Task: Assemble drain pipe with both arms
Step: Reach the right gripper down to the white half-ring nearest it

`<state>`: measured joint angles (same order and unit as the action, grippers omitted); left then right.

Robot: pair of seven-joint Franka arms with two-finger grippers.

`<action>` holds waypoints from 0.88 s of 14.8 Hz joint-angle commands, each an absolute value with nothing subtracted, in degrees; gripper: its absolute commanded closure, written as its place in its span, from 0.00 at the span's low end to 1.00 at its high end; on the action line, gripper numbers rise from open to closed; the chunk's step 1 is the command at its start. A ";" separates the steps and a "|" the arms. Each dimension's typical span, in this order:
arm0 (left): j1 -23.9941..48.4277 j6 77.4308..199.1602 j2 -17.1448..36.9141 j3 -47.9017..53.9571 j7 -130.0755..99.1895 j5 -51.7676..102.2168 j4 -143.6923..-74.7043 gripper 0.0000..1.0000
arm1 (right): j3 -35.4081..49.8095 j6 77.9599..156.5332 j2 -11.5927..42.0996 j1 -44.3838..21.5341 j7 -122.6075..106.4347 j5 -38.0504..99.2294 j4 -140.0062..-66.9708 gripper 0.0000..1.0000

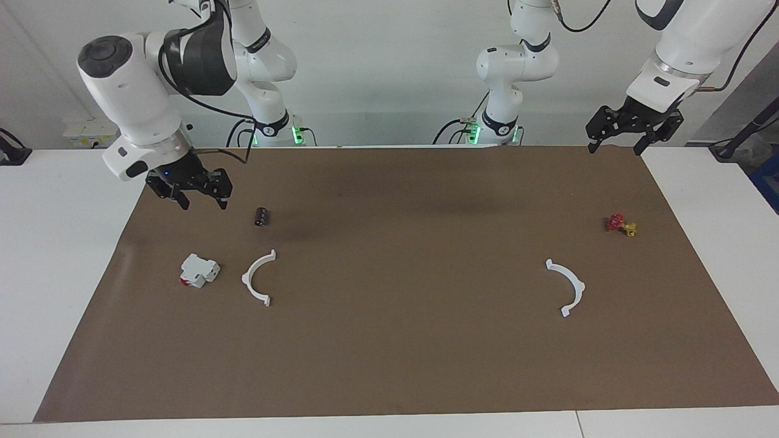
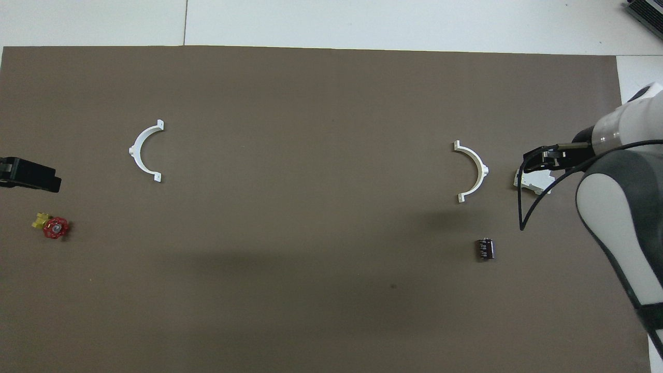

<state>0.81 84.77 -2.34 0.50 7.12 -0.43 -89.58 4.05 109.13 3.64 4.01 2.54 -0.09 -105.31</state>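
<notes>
The drain pipe lies as two separate white half-ring arcs on the brown mat. One arc [image 1: 258, 277] [image 2: 474, 171] lies toward the right arm's end, beside a white block. The other arc [image 1: 569, 287] [image 2: 145, 151] lies toward the left arm's end. My right gripper [image 1: 204, 204] [image 2: 541, 158] is open and empty, raised over the mat near the white block and a black cylinder. My left gripper [image 1: 614, 149] [image 2: 28, 176] is open and empty, raised over the mat at its own end.
A white boxy block with a red part [image 1: 199, 271] [image 2: 528, 181] lies beside the first arc, partly covered by the right arm in the overhead view. A small black cylinder [image 1: 262, 216] [image 2: 485, 248] lies nearer to the robots. A red and yellow valve [image 1: 619, 225] [image 2: 54, 227] lies near the left gripper.
</notes>
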 commanded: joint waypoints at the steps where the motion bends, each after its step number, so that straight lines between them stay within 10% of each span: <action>1: 0.62 84.73 -3.87 0.70 6.59 -1.41 -91.14 0.00 | 4.31 114.50 6.40 3.87 5.44 -0.79 -107.49 0.19; 13: 0.62 84.73 -3.87 0.70 6.59 -1.49 -91.14 0.00 | 4.31 135.25 15.91 0.88 26.19 -2.29 -116.18 0.23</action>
